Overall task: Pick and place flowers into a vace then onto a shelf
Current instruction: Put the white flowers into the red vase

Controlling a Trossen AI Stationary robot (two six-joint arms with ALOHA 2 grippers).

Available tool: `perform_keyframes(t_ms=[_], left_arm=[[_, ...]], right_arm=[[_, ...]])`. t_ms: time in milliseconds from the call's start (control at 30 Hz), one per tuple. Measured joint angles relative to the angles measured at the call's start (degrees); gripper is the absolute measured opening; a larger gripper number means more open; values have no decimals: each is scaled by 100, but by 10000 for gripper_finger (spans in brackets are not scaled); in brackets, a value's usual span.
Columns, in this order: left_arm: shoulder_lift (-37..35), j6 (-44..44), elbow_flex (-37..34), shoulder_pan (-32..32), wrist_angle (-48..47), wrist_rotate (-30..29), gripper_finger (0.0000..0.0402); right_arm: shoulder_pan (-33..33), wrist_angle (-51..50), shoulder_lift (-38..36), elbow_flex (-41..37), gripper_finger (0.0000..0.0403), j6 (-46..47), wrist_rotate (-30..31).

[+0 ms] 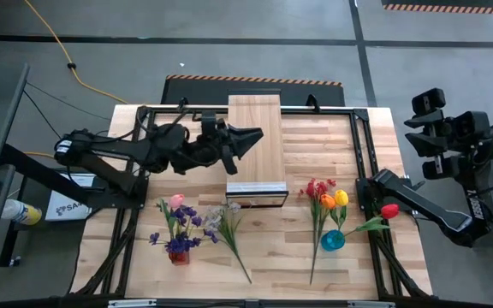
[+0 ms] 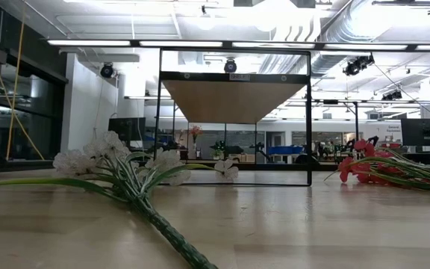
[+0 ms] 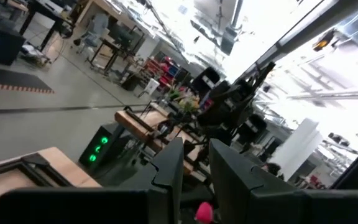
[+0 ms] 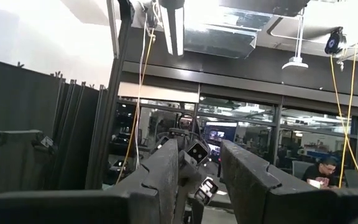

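Note:
The shelf (image 1: 255, 128) is a pale wood platform on a black frame, with a light strip at its near end; the low view shows the shelf (image 2: 234, 101) raised. A red vase (image 1: 178, 254) holds purple sprays and a pink tulip (image 1: 176, 202). A white spray (image 1: 229, 218) lies flat on the table beside it. Right of centre are a blue vase (image 1: 332, 240), orange and yellow tulips (image 1: 334, 200), a red spray (image 1: 315, 188) and a red tulip (image 1: 389, 210) whose stem runs to the blue vase. My left gripper (image 1: 258, 137) hovers open over the middle of the shelf. My right gripper (image 1: 371, 183) is open near the table's right edge.
A black frame (image 1: 358, 120) runs around the tabletop. The white spray (image 2: 125, 175) and red spray (image 2: 364, 168) lie low on the boards in the low view. Bare boards lie between the two flower groups, in front of the shelf. A person sits in the room behind (image 4: 325, 171).

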Motion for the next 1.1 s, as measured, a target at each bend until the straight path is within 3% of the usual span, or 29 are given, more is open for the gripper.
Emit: perform_keyframes(t_ms=[200, 467, 733, 967, 1100], left_arm=[[10, -153, 1, 31, -130, 192, 113], [20, -263, -1, 2, -213, 1978, 113], [186, -348, 15, -205, -288, 2210, 113], [350, -473, 776, -188, -2275, 2397, 113], [549, 64, 1055, -35, -2614, 2715, 113]], right_arm=[[-1, -30, 0, 0, 114, -44, 0], [-2, -98, 0, 0, 114, -48, 0], [-1, -136, 112, 0, 114, -73, 2], [0, -141, 301, -2, 114, -57, 1], [-2, -157, 332, -2, 114, -49, -18]])
